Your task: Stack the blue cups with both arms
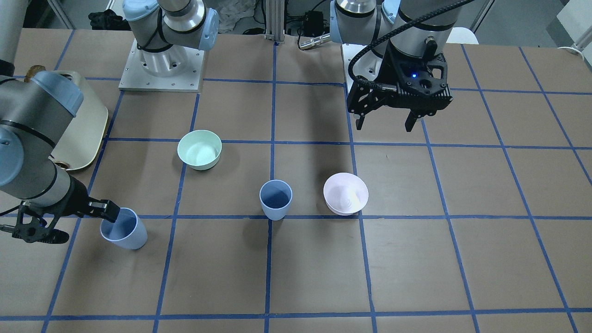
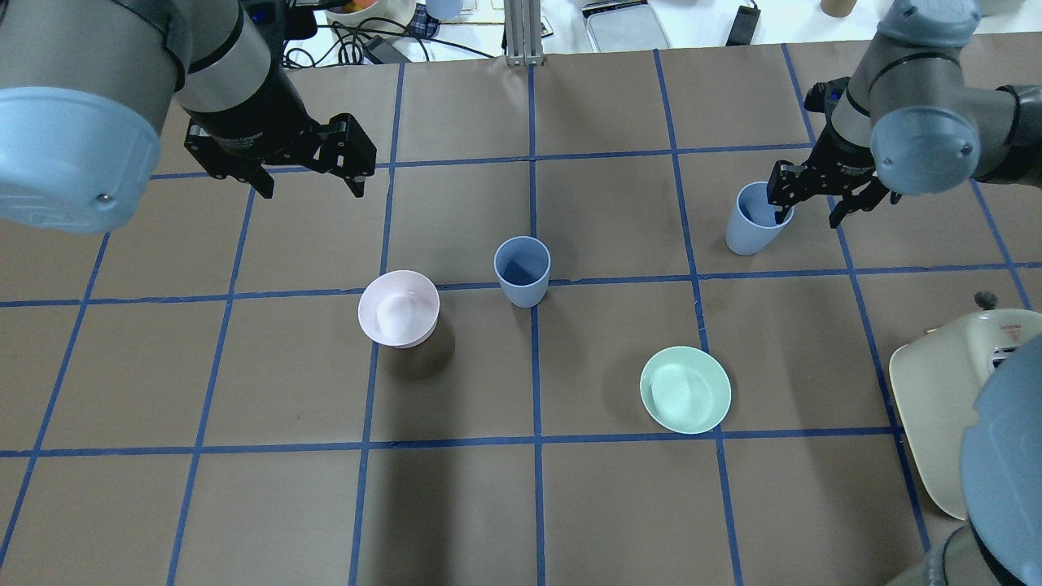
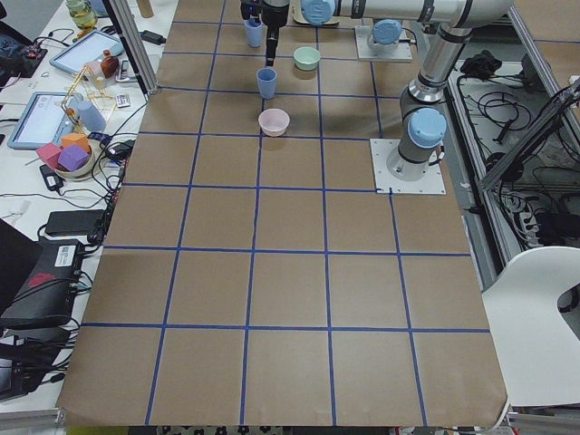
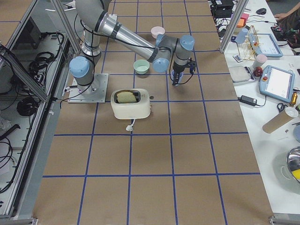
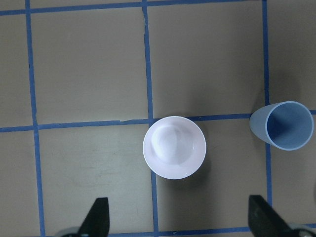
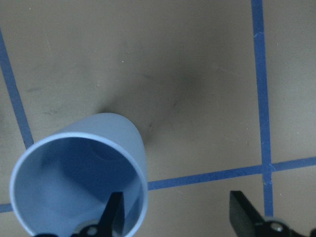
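One blue cup [image 2: 522,271] stands upright near the table's middle; it also shows in the front view [image 1: 276,200] and at the right edge of the left wrist view [image 5: 288,125]. The other blue cup [image 2: 753,218] stands at the far right, also in the front view [image 1: 125,229] and the right wrist view [image 6: 79,182]. My right gripper [image 2: 810,216] is open at this cup's rim. One finger [image 6: 113,217] is inside the cup, the other outside. My left gripper [image 2: 309,183] is open and empty, held above the table behind the pink bowl.
A pale pink bowl [image 2: 399,308] sits left of the middle cup, directly under my left gripper's camera [image 5: 174,147]. A mint-green bowl [image 2: 685,389] sits nearer the robot on the right. A cream toaster [image 2: 944,391] stands at the right edge, beside my right arm.
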You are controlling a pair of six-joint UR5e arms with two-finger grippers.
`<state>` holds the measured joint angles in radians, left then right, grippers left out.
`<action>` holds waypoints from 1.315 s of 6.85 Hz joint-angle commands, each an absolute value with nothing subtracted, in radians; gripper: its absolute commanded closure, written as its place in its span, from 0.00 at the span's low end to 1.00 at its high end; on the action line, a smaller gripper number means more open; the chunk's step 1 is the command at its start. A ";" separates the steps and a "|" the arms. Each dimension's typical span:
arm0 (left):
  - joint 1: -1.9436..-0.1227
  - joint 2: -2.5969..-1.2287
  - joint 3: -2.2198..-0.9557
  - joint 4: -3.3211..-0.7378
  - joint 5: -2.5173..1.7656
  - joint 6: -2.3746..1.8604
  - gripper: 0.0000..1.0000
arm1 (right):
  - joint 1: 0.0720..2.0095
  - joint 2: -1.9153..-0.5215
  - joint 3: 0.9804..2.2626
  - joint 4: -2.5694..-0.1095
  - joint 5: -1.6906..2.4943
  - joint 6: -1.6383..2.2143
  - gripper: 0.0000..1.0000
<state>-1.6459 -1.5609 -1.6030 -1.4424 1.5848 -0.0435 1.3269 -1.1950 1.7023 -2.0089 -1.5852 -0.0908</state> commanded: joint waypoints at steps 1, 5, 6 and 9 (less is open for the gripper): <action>-1.646 -1.559 -1.597 -1.460 1.588 -0.044 0.00 | 1.327 -1.190 1.703 -2.022 -1.574 -0.092 0.86; -1.647 -1.557 -1.598 -1.460 1.589 -0.043 0.00 | 1.339 -1.207 1.686 -2.020 -1.542 -0.100 1.00; -1.646 -1.557 -1.598 -1.460 1.589 -0.043 0.00 | 1.365 -1.232 1.675 -2.011 -1.543 -0.092 1.00; -1.644 -1.557 -1.597 -1.462 1.588 -0.043 0.00 | 1.561 -1.287 1.513 -1.790 -1.537 -0.019 1.00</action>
